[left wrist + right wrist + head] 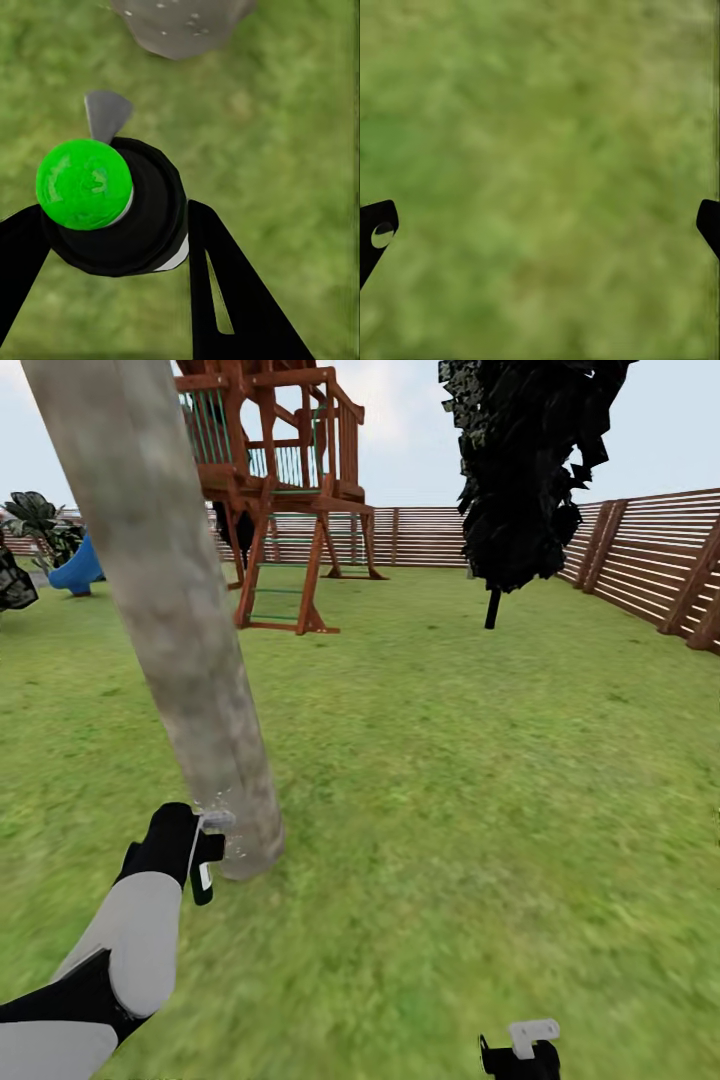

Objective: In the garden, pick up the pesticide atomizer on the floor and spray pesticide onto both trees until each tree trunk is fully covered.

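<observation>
A thick grey-brown tree trunk [170,610] leans up through the left of the head view, its base on the grass. My left gripper [205,852] sits right beside that base, shut on the pesticide atomizer [204,868]. In the left wrist view the atomizer [127,225] is a small black bottle with a bright green spot on top and a grey nozzle, pinched between the two black fingers [225,285]. Its nozzle points at the trunk base [184,26]. Whitish pesticide specks [161,7] dot the trunk there. My right gripper [520,1050] hangs open low over grass, its fingertips [376,232] wide apart.
A wooden playhouse [280,490] stands behind the trunk, with a blue slide [78,570] and a palm [40,525] at the far left. A dark cypress-like tree [520,470] rises at the back right. The slatted fence [650,560] closes the lawn on the right.
</observation>
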You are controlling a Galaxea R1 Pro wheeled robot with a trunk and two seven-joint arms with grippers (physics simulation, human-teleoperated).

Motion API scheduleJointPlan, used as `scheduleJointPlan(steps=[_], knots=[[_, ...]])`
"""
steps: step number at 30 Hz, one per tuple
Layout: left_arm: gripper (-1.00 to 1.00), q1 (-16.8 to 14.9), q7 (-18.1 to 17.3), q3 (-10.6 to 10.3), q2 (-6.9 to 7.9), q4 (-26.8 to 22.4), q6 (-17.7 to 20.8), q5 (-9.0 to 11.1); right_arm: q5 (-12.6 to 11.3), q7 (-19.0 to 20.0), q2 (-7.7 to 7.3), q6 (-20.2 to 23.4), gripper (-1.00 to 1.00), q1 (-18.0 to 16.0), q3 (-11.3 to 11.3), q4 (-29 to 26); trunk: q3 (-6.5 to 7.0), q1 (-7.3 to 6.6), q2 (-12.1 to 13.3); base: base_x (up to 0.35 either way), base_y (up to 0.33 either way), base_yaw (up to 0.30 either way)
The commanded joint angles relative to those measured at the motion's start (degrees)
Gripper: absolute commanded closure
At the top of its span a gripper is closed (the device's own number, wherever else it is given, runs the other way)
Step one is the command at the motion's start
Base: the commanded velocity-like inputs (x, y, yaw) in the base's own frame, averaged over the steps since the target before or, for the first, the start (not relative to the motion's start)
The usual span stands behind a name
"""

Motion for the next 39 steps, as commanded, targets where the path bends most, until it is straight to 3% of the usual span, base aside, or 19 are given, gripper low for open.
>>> scheduleJointPlan(steps=[1, 11, 20, 24, 27, 31, 35, 36, 39], knots=[[1.0, 0.0, -0.5, 0.3, -0.09, -0.1, 0.1, -0.6, 0.0, -0.4, -0.06, -0.1, -1.0, 0.0, 0.5, 0.0, -0.05, -0.01, 0.0, 0.0, -0.272, 0.011], [1.0, 0.4, -0.4, 0.3, 0.09, -0.1, 0.0, -0.7, 0.0, -0.4, -0.02, 0.0, -1.0, 0.0, 0.5, 0.0, -0.05, -0.01, 0.0, 0.055, -0.271, 0.005], [1.0, 0.5, -0.4, 0.3, 0.09, 0.2, 0.0, -0.7, 0.0, -0.4, -0.01, -0.1, -1.0, 0.0, 0.5, 0.0, -0.05, -0.01, 0.0, 0.186, -0.234, 0.242], [1.0, 3.2, -0.4, 0.3, 0.31, 0.3, -0.3, -0.7, 0.0, -0.4, -0.01, -0.1, -1.0, 0.0, 0.5, 0.0, -0.05, -0.01, 0.0, 0.196, -0.23, 0.075], [1.0, 3.6, -0.4, 0.3, 1.73, 0.6, -0.3, -0.7, 0.0, -0.4, -0.01, -0.1, -1.0, 0.0, 0.5, 0.0, -0.05, -0.01, 0.0, 0.196, -0.23, 0.006], [1.0, 4.1, -0.4, 0.3, 1.58, 0.6, -0.4, -0.5, 0.0, -0.4, -0.01, -0.1, -1.0, 0.0, 0.5, 0.0, -0.05, -0.01, 0.0, 0.194, -0.23, 0.001], [1.0, 5.5, -0.5, 0.4, 3.46, 0.1, -0.7, -0.7, 0.0, -0.4, -0.01, -0.1, -1.0, 0.0, 0.5, 0.0, -0.05, -0.01, 0.0, 0.097, -0.22, 0.104], [1.0, 6.6, -0.4, 0.4, 4.52, 0.0, -0.8, -0.6, 0.0, -0.4, 0.0, -0.1, -1.0, 0.0, 0.5, 0.1, -0.05, -0.01, 0.0, 0.013, -0.061, 0.251], [1.0, 7.1, -0.4, 0.4, 4.72, 0.1, -0.8, -0.6, 0.0, -0.4, -0.01, -0.1, -1.0, 0.0, 0.5, 0.1, -0.05, -0.01, 0.0, 0.003, -0.015, 0.271]])
